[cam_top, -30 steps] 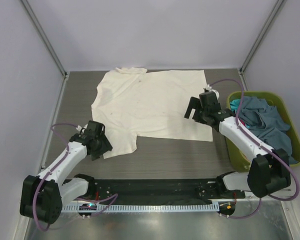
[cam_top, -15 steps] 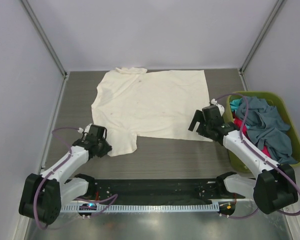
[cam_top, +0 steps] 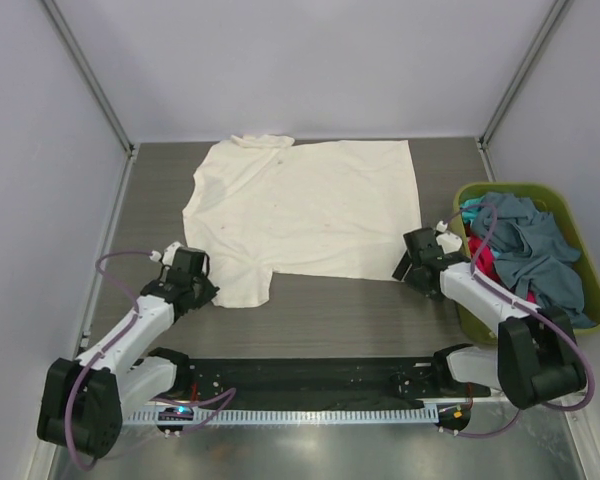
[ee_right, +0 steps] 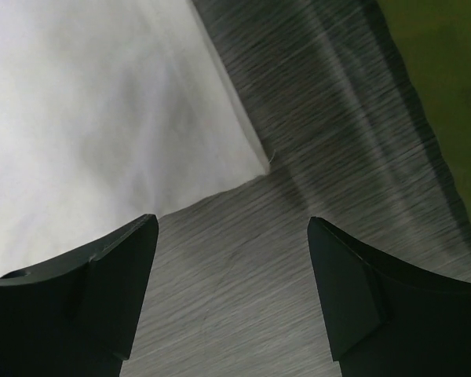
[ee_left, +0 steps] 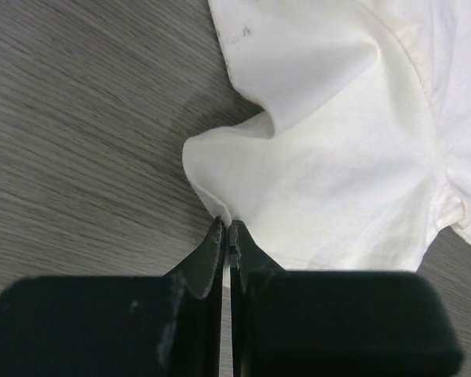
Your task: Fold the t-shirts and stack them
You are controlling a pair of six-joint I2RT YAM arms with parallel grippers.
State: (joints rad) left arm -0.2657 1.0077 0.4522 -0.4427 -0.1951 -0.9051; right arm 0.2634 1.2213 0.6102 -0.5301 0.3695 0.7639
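A large cream t-shirt (cam_top: 300, 205) lies spread flat on the table, collar at the far left. My left gripper (cam_top: 209, 291) sits at the near-left sleeve edge. In the left wrist view it (ee_left: 226, 228) is shut on a small fold of the cream fabric (ee_left: 337, 173). My right gripper (cam_top: 407, 271) hovers low by the shirt's near-right hem corner (ee_right: 261, 163). Its jaws (ee_right: 231, 228) stand open over bare table, with the left fingertip over the hem. A grey-blue tee (cam_top: 535, 245), a teal one (cam_top: 469, 210) and a red-pink one (cam_top: 483, 256) lie heaped in the basket.
An olive-green plastic basket (cam_top: 520, 187) stands at the table's right edge, its wall (ee_right: 447, 78) close to my right gripper. Grey walls enclose the table on three sides. A black rail (cam_top: 310, 378) runs along the near edge between the arm bases.
My left gripper slid onto the sleeve edge and shut on the cream fabric. My right arm drew back and down from over the shirt to its near-right hem corner.
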